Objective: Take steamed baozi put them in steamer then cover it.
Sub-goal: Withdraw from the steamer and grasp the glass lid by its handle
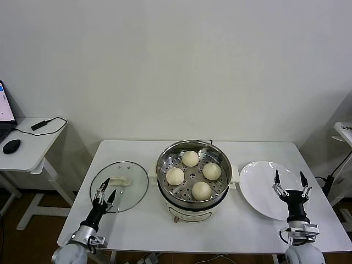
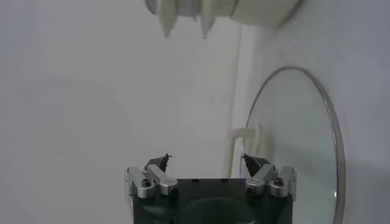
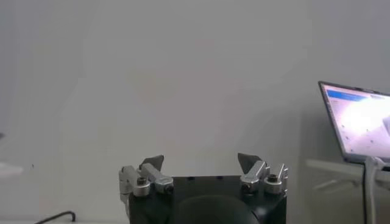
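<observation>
Four cream-white baozi [image 1: 190, 158] [image 1: 212, 171] [image 1: 175, 176] [image 1: 201, 190] lie on the perforated tray inside the shiny steel steamer [image 1: 164, 159] at the table's middle. The glass lid [image 1: 132, 190] with its white handle [image 1: 120, 180] lies flat on the table left of the steamer; it also shows in the left wrist view [image 2: 292, 140]. My left gripper [image 1: 105, 192] is open and empty, over the lid's near left edge. My right gripper [image 1: 290, 182] is open and empty, above the empty white plate [image 1: 258, 187].
The steamer stands on a white base [image 1: 190, 213]. A side desk at the far left holds a black mouse [image 1: 11, 146] and a laptop [image 1: 5, 110]. In the right wrist view a laptop screen [image 3: 359, 128] shows against the wall.
</observation>
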Available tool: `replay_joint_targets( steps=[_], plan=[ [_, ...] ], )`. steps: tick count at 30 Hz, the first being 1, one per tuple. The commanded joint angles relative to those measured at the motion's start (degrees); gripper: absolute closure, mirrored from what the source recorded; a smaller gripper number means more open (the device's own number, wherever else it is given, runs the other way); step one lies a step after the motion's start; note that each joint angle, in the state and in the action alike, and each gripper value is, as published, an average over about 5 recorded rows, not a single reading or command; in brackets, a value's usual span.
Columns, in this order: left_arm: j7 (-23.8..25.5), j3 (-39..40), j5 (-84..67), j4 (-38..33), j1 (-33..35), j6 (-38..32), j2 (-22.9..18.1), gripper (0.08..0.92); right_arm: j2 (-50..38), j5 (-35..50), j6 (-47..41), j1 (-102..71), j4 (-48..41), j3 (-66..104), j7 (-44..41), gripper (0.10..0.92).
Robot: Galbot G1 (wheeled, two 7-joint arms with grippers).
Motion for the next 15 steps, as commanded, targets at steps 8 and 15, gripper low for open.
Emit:
replay_joint_targets(
  steps=[8,15],
  plan=[
    [-0.1,3.2,3.9,5.9,-7.4,3.4,-0.3,0.177,1.8,-1.7,-0.1,-1.7,-0.5,1.0,-0.1,0.203],
    [0.0,4.2,3.7,7.3,-8.7,3.8,-0.9,0.177,2.2,-2.3,-0.1,-1.6,-0.9,0.9,-0.2,0.203]
  ],
)
